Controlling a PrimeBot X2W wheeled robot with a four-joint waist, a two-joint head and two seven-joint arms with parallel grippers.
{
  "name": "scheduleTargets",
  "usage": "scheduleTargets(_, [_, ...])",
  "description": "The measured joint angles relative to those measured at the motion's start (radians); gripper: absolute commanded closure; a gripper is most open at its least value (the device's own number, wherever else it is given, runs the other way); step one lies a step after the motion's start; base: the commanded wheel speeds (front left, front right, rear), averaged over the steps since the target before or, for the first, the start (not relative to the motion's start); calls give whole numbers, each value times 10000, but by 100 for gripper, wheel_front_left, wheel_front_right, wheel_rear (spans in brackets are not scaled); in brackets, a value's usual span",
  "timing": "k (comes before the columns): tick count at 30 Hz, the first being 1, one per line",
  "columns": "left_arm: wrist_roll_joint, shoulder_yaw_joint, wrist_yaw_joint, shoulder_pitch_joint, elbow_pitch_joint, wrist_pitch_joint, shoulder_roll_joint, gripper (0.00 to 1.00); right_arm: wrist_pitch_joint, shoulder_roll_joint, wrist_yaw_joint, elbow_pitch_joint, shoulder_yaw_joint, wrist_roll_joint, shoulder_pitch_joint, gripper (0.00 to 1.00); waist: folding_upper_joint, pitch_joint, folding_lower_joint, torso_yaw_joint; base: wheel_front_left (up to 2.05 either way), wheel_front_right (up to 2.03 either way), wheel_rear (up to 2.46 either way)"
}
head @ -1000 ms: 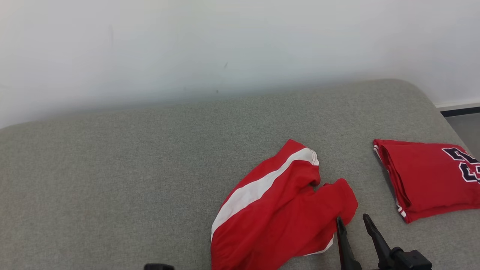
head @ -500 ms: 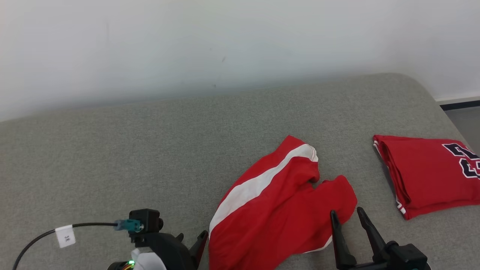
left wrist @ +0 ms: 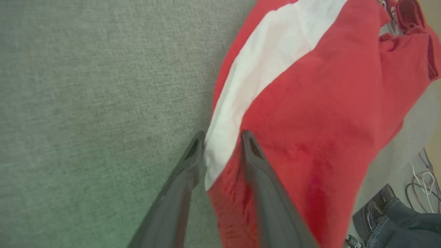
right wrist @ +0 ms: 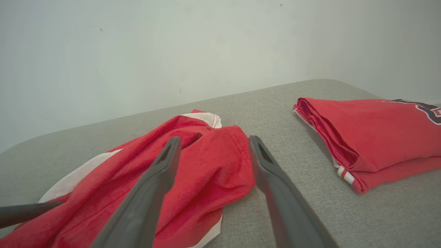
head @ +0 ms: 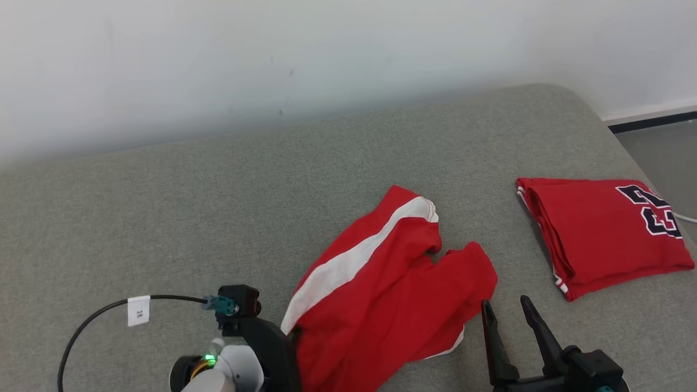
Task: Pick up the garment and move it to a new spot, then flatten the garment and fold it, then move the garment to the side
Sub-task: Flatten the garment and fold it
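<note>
grey padded surface, perhaps a sofa | crumpled red garment | folded red jersey

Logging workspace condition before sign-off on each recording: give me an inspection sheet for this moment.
Surface: grey cushion, flat.
Job's things: red garment with white stripe, crumpled, unfolded.
Clutter: folded red jersey, right of the garment, apart.
Grippers: left gripper jaws apart astride the garment's striped edge; right gripper open, just right of the garment.
Cables: black tagged cable by the left gripper; loose wires off the cushion.
Surroundings: white wall behind; a person's shoe near the wires.
</note>
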Motion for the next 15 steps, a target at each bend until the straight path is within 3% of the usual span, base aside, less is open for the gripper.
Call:
scheduleTargets(4, [709,-102,25,-500,265,-961,102,100,0,-2,0,-19,-10,35,-25,0,0,56,0,-70,0,0,0])
scheduleTargets(8, [2174,-518,251,-1333,443,-2543,445,100,0,0,0,-15,-4,56,-32,0,0,62,0,-101,0,0,0])
scheduleTargets(15, [4897,-1427,1221,-2820,583,-5532,782,100,0,-2,0,-6,6,69,-50,0,0,35,0,-135,0,0,0])
